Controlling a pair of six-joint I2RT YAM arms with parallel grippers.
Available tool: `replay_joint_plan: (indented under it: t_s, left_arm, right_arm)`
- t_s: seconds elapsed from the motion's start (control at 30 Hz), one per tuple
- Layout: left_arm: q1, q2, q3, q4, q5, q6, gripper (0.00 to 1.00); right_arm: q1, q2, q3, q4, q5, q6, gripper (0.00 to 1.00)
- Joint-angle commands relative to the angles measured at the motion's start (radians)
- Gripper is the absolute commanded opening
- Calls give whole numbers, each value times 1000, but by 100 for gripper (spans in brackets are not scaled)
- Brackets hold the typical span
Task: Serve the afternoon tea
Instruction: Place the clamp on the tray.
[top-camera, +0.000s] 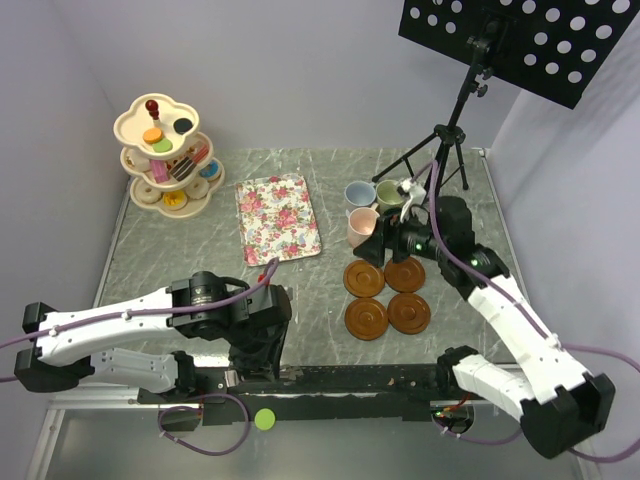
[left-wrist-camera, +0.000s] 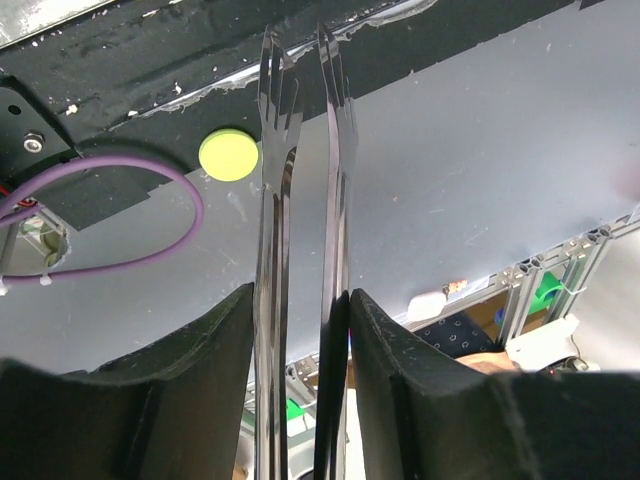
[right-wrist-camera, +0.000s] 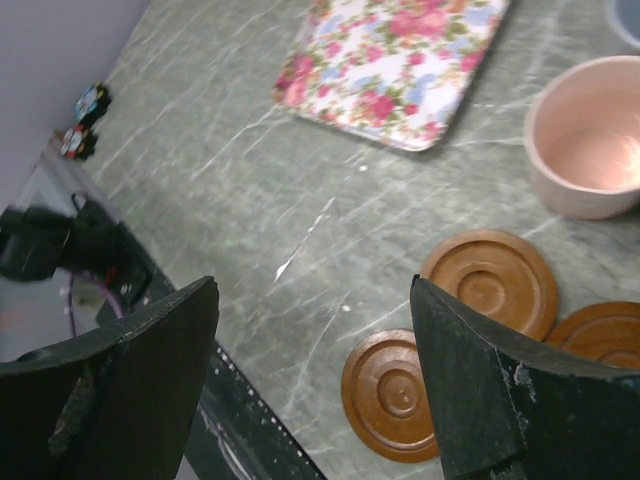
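The right gripper (right-wrist-camera: 312, 300) is wide open and holds nothing, above the brown saucers (right-wrist-camera: 487, 283). The pink mug (right-wrist-camera: 585, 150) sits at 2 o'clock on the table. It looks hard, smooth and light, so pinch its rim. The left gripper (left-wrist-camera: 300, 300) squeezes the metal tongs (left-wrist-camera: 272, 220).

The grey marbled surface (top-camera: 160, 262) carried a stand (top-camera: 168, 160) at far left, a tray (top-camera: 277, 219) centrally, mugs (top-camera: 361, 228) to its right, and four saucers (top-camera: 386, 296) clustered nearer.
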Motion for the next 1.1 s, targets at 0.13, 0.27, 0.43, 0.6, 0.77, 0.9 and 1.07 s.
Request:
replay_joint_plan:
  t_s: [0.13, 0.27, 0.43, 0.6, 0.77, 0.9, 1.07]
  left_arm:
    - [-1, 89, 104, -35, -18, -54, 48]
    - [80, 135, 139, -6, -64, -61, 47]
    - [321, 153, 157, 62, -274, 21, 48]
    - [467, 326, 317, 174, -561, 96, 50]
    - [591, 587, 456, 352, -616, 205, 54]
    - [652, 771, 565, 364, -668, 194, 52]
    - [663, 908, 570, 381, -672, 110, 51]
  right_arm:
    - [182, -172, 21, 32, 34, -63, 84]
    - [266, -171, 99, -21, 158, -60, 84]
    - [279, -166, 65, -15, 341, -62, 84]
    - [279, -174, 28, 12, 389, -68, 85]
    - [279, -197, -19, 8, 404, -70, 86]
    - [279, -214, -33, -8, 432, -63, 86]
    - [280, -234, -54, -18, 469, -66, 86]
